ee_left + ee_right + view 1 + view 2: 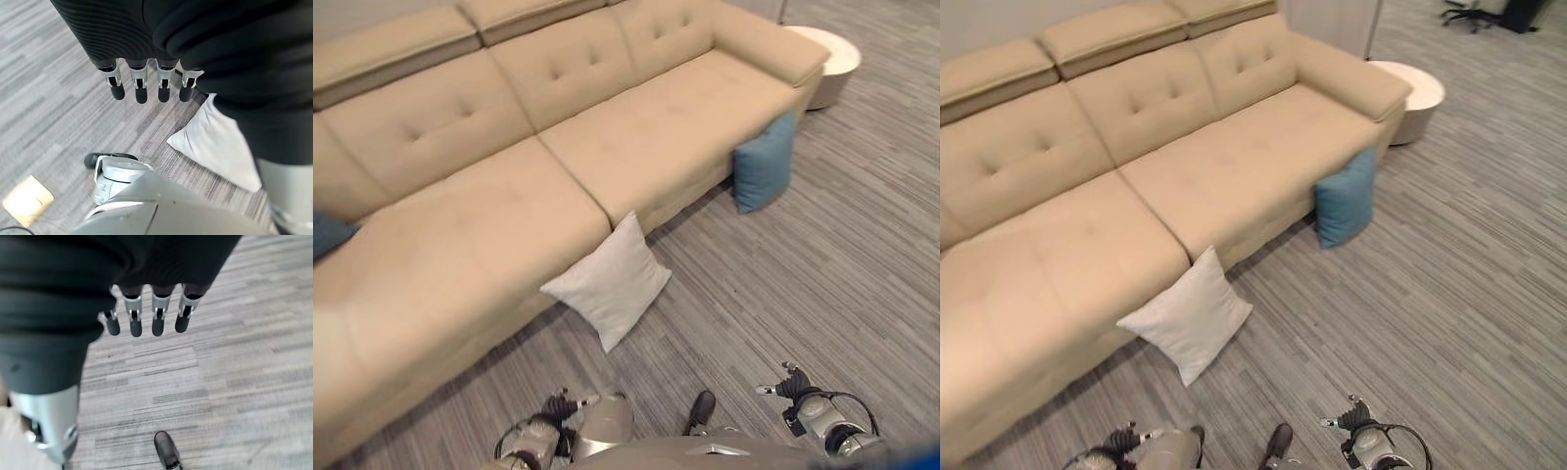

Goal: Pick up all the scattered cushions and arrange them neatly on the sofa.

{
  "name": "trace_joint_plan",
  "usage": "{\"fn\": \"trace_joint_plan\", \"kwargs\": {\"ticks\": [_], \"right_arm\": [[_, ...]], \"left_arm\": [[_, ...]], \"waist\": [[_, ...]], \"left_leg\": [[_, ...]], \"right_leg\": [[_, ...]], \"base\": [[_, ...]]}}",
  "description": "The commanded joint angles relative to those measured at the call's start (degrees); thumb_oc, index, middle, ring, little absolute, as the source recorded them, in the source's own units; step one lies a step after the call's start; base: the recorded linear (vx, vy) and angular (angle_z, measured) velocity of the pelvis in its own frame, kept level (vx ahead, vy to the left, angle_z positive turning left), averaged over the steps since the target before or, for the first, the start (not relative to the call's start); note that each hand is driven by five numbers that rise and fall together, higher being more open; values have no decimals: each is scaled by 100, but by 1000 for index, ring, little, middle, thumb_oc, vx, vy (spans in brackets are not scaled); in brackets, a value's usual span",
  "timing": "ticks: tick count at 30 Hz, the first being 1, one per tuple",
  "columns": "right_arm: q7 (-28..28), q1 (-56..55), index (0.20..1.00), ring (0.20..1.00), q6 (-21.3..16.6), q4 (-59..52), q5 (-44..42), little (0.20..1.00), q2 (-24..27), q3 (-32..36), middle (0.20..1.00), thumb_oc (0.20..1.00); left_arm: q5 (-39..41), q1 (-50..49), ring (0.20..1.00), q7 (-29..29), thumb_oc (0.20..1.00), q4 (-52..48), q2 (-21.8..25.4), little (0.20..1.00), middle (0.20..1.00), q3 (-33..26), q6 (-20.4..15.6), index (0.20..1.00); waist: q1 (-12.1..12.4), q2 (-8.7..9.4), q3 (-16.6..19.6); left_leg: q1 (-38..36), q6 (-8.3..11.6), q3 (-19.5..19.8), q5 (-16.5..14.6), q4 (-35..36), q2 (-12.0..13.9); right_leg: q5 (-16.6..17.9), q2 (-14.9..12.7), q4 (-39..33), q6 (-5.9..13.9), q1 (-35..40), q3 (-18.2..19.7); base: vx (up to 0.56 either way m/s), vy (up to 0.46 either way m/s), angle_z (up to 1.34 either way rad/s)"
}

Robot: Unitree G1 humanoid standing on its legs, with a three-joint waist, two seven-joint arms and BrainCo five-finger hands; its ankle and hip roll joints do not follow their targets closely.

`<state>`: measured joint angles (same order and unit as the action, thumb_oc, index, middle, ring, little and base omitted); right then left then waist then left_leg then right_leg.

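Observation:
A white cushion (610, 279) stands on the grey floor, leaning against the front of the beige sofa (636, 137); it also shows beyond my left hand's fingers (215, 142). A blue cushion (765, 163) leans upright against the sofa's right end. The corner of another blue cushion (328, 233) lies at the sofa's far left. My left hand (141, 83) hangs low near the floor, fingers straight, holding nothing. My right hand (159, 318) hangs at my other side, fingers straight and empty, over bare floor. Both hands are well short of the cushions.
A round white side table (1410, 93) stands past the sofa's right armrest. An office chair base (1474, 12) sits far back on the right. Striped grey carpet (822, 284) stretches between me and the sofa.

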<state>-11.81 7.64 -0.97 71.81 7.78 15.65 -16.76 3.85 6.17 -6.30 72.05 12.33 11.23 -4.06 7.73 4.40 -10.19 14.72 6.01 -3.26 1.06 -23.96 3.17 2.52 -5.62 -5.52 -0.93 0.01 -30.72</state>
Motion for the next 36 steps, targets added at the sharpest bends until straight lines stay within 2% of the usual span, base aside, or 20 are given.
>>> {"fn": "trace_joint_plan", "kwargs": {"ticks": [1,3,4,7,8,9,11,13,15,17,19,21,23,28,31,32,33,34,35,36], "right_arm": [[-149,-85,1000,1000,-15,-7,-153,1000,126,7,1000,1000],[-131,-102,1000,1000,-6,-27,-140,1000,40,-10,1000,1000],[-113,-124,1000,1000,-2,-34,-81,1000,-32,-64,1000,1000],[188,-99,1000,1000,88,68,-220,1000,300,153,1000,1000],[60,-64,1000,1000,-18,-85,-37,1000,160,10,1000,1000],[227,23,1000,1000,33,-44,-137,1000,114,23,1000,1000],[178,107,1000,1000,29,-165,-118,1000,208,25,1000,1000],[140,167,1000,1000,-70,-451,-235,1000,168,-72,1000,1000],[130,184,1000,1000,-69,-453,-237,1000,172,-86,1000,1000],[127,201,1000,1000,-46,-389,-254,1000,140,-51,1000,1000],[128,205,1000,1000,-43,-372,-256,1000,144,-27,1000,1000],[163,137,1000,1000,-72,-331,-239,1000,131,-5,1000,1000],[162,132,1000,1000,-105,-329,-251,1000,144,11,1000,1000],[140,136,1000,1000,-167,-320,-324,1000,197,-10,1000,1000],[109,120,1000,1000,-189,-276,-351,1000,233,-17,1000,1000],[113,107,1000,1000,-178,-262,-359,1000,247,-11,1000,1000],[108,63,1000,1000,-185,-240,-393,1000,276,23,1000,1000],[109,65,1000,1000,-185,-239,-392,1000,273,24,1000,1000],[109,2,1000,1000,-161,-203,-415,1000,300,62,1000,1000],[106,-22,1000,1000,-155,-176,-423,1000,309,85,1000,1000]], "left_arm": [[-85,-124,1000,2,1000,-122,-63,1000,1000,222,8,1000],[-82,-190,1000,6,1000,-128,-47,1000,1000,158,8,1000],[-91,-227,1000,0,1000,-85,-35,1000,1000,112,4,1000],[-79,-196,1000,118,1000,-47,187,1000,1000,-38,4,1000],[-170,-255,1000,70,1000,-5,273,1000,1000,-102,35,1000],[-177,-224,1000,80,1000,7,271,1000,1000,-127,40,1000],[-124,-251,1000,75,1000,71,299,1000,1000,-89,16,1000],[-38,-203,1000,95,1000,61,326,1000,1000,-65,-17,1000],[-49,-187,1000,69,1000,76,335,1000,1000,-56,-35,1000],[-65,-120,1000,52,1000,136,293,1000,1000,-14,-49,1000],[-69,-108,1000,51,1000,171,267,1000,1000,3,-67,1000],[-141,-141,1000,84,1000,269,263,1000,1000,-16,-67,1000],[-157,-181,1000,94,1000,304,239,1000,1000,-19,-56,1000],[-121,-147,1000,77,1000,257,221,1000,1000,12,-53,1000],[-62,-92,1000,83,1000,140,194,1000,1000,49,-72,1000],[-36,-75,1000,96,1000,97,184,1000,1000,70,-80,1000],[-17,-69,1000,112,1000,39,164,1000,1000,94,-87,1000],[-17,-67,1000,112,1000,39,166,1000,1000,93,-86,1000],[-43,-61,1000,118,1000,-12,156,1000,1000,148,-76,1000],[-62,-57,1000,114,1000,-13,161,1000,1000,161,-70,1000]], "waist": [[-27,-133,67],[-10,-132,118],[37,-123,159],[132,-7,218],[230,-26,230],[163,-177,153],[159,-185,174],[16,-190,101],[-40,-177,100],[-210,-193,61],[-281,-196,41],[-300,-124,108],[-316,-106,213],[-317,-78,231],[-315,-48,161],[-342,-14,153],[-387,-5,122],[-408,12,146],[-458,12,109],[-485,12,124]], "left_leg": [[-198,-378,-700,-611,852,110],[-380,-423,-889,-579,1134,68],[-555,-476,-623,-609,1377,-127],[-722,-575,-504,-653,1579,-279],[-830,-656,-418,-682,1700,-343],[-978,-854,-167,-576,1819,-472],[-1030,-855,-36,-599,1823,-514],[-1214,-809,381,-667,1832,-593],[-1234,-797,497,-675,1845,-627],[-1386,-750,945,-757,1861,-731],[-1471,-704,1153,-806,1856,-766],[-1623,-603,1334,-914,1895,-782],[-1683,-467,1391,-937,1873,-644],[-1497,-216,1288,-779,1602,-335],[-1190,-107,1054,-656,1094,-208],[-1039,-115,898,-599,913,-195],[-886,-137,369,-625,675,-39],[-855,-145,382,-592,695,-63],[-706,-206,-218,-644,789,101],[-660,-219,-426,-607,970,138]], "right_leg": [[-441,-238,341,720,329,284],[-500,-214,477,734,342,151],[-581,-239,636,753,380,97],[-616,-366,1082,852,363,13],[-628,-547,1603,970,265,-58],[-351,-731,2466,999,-130,272],[-333,-709,2464,994,-191,386],[-304,-559,1882,887,-586,1077],[-212,-546,1676,896,-687,1201],[47,-506,1256,1017,-961,1726],[200,-534,1106,1066,-1002,1814],[243,-585,875,1074,-798,1616],[167,-511,854,1016,-652,1469],[-135,-327,797,800,-307,1143],[-241,-218,646,678,-87,1023],[-262,-222,588,647,-38,956],[-338,-191,490,604,93,838],[-331,-213,492,608,63,821],[-370,-210,411,604,155,650],[-372,-211,366,624,185,568]], "base": [[154,-18,103],[207,92,89],[228,156,57],[214,122,21],[178,274,79],[177,271,62],[170,101,88],[284,-53,93],[186,-73,69],[250,-92,97],[277,-145,107],[316,-218,89],[226,-209,55],[102,-187,38],[43,-152,53],[25,-148,58],[5,-85,46],[6,-77,64],[4,-21,81],[24,-17,96]]}}
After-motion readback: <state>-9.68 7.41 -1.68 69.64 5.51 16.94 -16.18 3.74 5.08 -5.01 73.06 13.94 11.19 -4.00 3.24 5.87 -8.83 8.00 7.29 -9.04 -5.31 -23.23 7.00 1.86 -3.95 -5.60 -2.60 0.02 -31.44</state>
